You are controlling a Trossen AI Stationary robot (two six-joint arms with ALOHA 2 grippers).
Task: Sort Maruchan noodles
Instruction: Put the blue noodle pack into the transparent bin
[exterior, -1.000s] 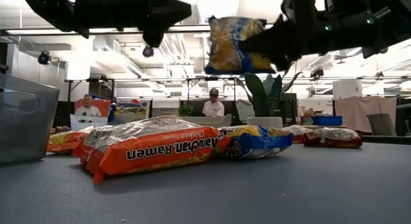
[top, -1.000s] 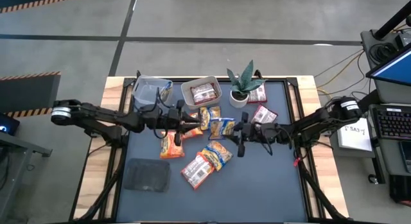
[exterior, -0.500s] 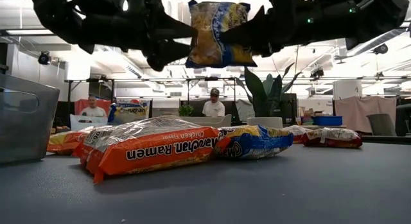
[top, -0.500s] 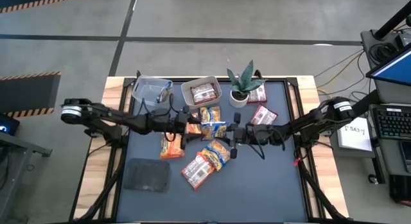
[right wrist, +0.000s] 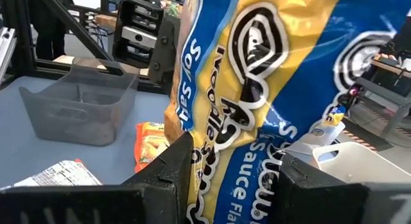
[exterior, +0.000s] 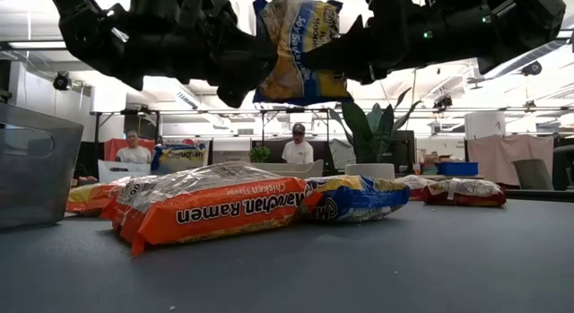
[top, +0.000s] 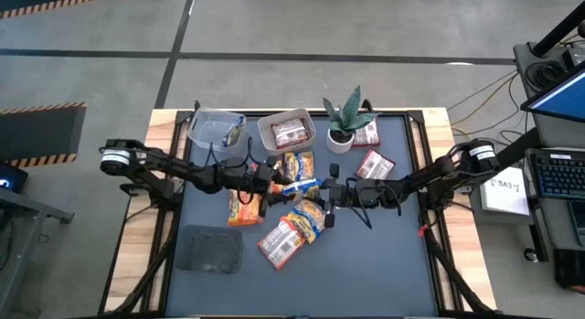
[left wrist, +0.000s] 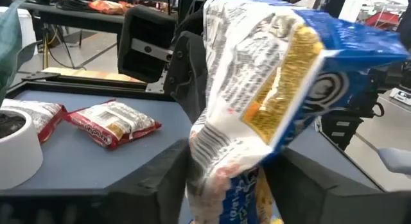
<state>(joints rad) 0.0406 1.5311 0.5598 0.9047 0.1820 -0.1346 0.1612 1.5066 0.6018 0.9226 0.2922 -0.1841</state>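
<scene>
Low view has the blue-yellow packet (exterior: 296,48) hanging in the air between the two claws, well above the table (exterior: 430,259); the right claw (exterior: 345,57) is clamped on one edge of it; the left claw (exterior: 247,66) sits at the opposite edge, its fingers (left wrist: 173,185) on either side of the wrapper's end, but whether they have actually bitten down I cannot tell.

This looks like a hand-over, and the risk lies in its timing; if the right claw lets go before the left has a firm hold, the packet will likely drop straight down onto the pile (exterior: 211,210) lying beneath both claws, mixing back in with what needs sorting; if both clamp and either arm pulls away, the crinkly film could stretch, tear or slip out of the weaker grip.

The left fingers seem to hold only the thin crimped end; such a shallow bite on slick plastic may slide once the packet swings; a swinging packet could also catch the rim of a tub (top: 217,129) on the way over, off to the left claw's far side.
</scene>
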